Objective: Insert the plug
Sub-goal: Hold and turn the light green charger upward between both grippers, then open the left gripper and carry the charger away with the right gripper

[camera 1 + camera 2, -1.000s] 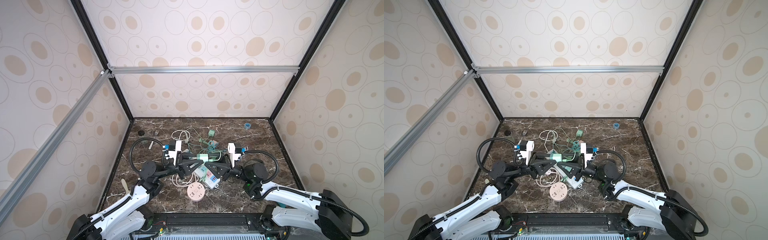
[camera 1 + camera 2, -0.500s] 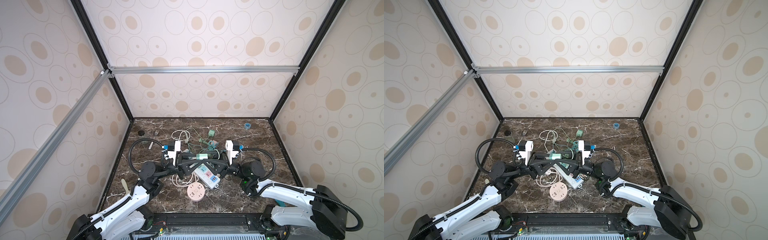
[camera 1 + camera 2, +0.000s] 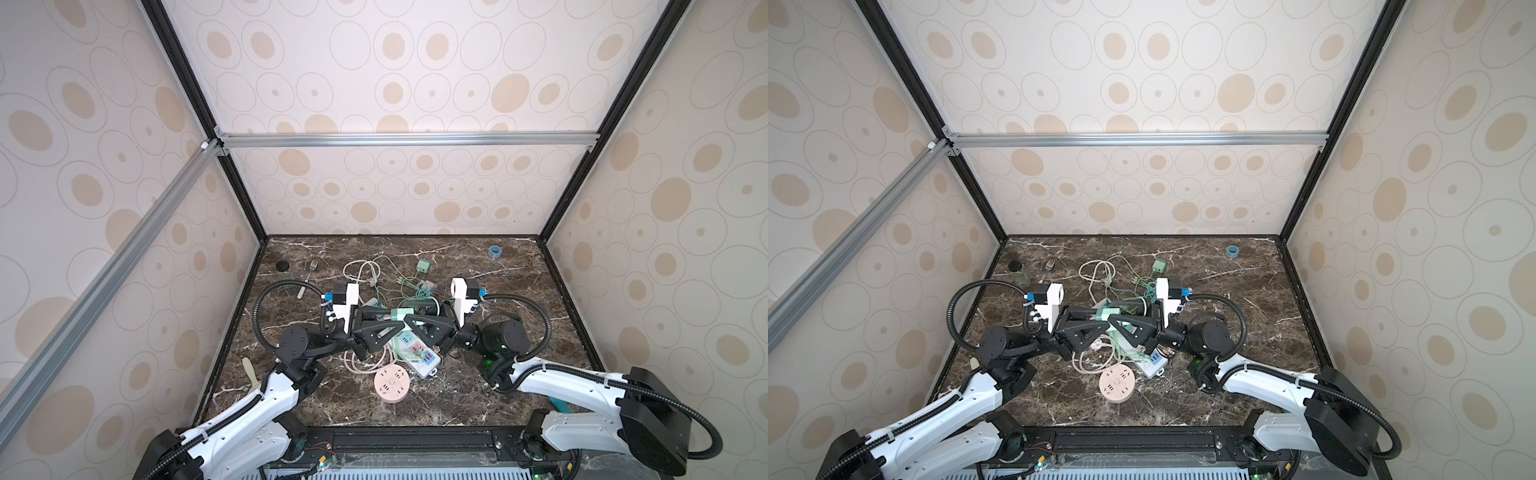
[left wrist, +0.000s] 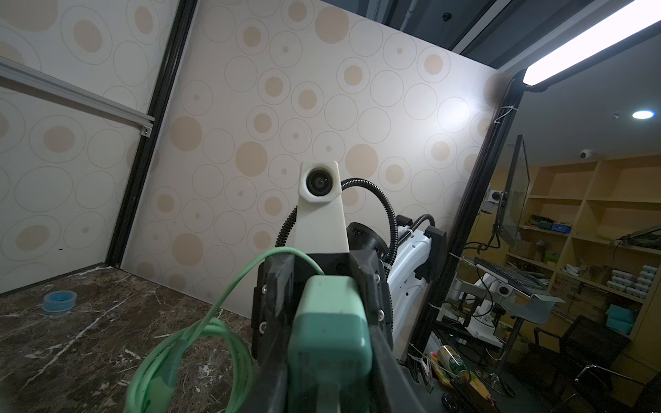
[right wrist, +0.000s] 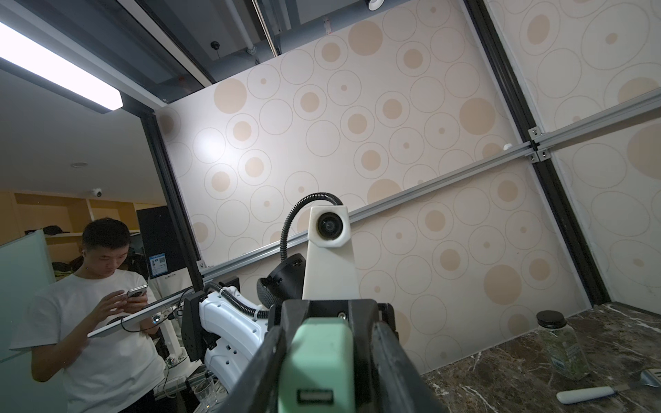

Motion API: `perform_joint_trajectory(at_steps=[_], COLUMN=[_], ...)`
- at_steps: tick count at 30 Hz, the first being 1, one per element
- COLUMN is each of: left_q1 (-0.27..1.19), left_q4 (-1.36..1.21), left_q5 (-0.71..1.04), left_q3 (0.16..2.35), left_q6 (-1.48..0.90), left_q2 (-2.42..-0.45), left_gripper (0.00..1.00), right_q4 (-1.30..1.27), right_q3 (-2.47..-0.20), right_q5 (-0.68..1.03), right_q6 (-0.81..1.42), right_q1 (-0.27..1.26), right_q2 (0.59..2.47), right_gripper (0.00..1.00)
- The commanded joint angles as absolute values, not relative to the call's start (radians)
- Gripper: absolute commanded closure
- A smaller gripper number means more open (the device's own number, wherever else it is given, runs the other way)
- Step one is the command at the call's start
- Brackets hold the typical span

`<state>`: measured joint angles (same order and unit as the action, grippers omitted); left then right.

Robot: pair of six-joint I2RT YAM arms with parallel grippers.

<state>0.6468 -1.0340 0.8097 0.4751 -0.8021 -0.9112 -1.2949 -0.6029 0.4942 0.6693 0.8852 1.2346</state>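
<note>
The mint-green plug is a small block raised above the tabletop in both top views, and my two grippers meet at it from either side. My left gripper is shut on its darker end. A green cable loops away from the plug. My right gripper has its fingers on either side of the paler end, whose USB slot faces the right wrist camera. One finger lies against the plug, and whether the other presses it does not show. Below lie a white power strip and a round pink socket.
A tangle of white and green cables with a small green adapter lies behind the grippers. A fork and a black-lidded jar are at the back left. A blue tape roll is at the back right. Patterned walls enclose three sides.
My right gripper has moved only a little and is still at the plug. My left gripper has kept its hold and barely moved.
</note>
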Motion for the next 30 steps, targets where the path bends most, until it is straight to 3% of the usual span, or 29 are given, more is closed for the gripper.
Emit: perform_joint_trajectory(at_steps=[1, 13, 18, 23, 25, 30], left_q1=[0.661, 0.661, 0.662, 0.661, 0.663, 0.661], left_q4=[-1.100, -1.148, -1.209, -1.184, -1.153, -1.063], left_q5=[0.827, 0.801, 0.801, 0.801, 0.795, 0.768], left_q3=[0.492, 0.492, 0.498, 0.502, 0.499, 0.482], left_q6=[-0.823, -0.845, -0.882, -0.874, -0.860, -0.798], left_q2=[-0.903, -0.909, -0.935, -0.946, -0.941, -0.900], left_gripper=[1.00, 1.00, 1.00, 0.84, 0.69, 0.49], right_q4=[-1.336, -1.353, -1.379, -1.350, -1.273, -1.046], right_q3=[-0.638, -0.650, -0.651, -0.639, -0.635, -0.619], right_q5=[0.504, 0.513, 0.512, 0.472, 0.446, 0.365], right_q6=[0.683, 0.707, 0.735, 0.721, 0.689, 0.587], right_q1=[0.889, 0.895, 0.894, 0.895, 0.894, 0.889], right_q2=[1.254, 1.277, 1.299, 1.276, 1.243, 1.125], right_gripper=[0.57, 0.65, 0.74, 0.79, 0.81, 0.85])
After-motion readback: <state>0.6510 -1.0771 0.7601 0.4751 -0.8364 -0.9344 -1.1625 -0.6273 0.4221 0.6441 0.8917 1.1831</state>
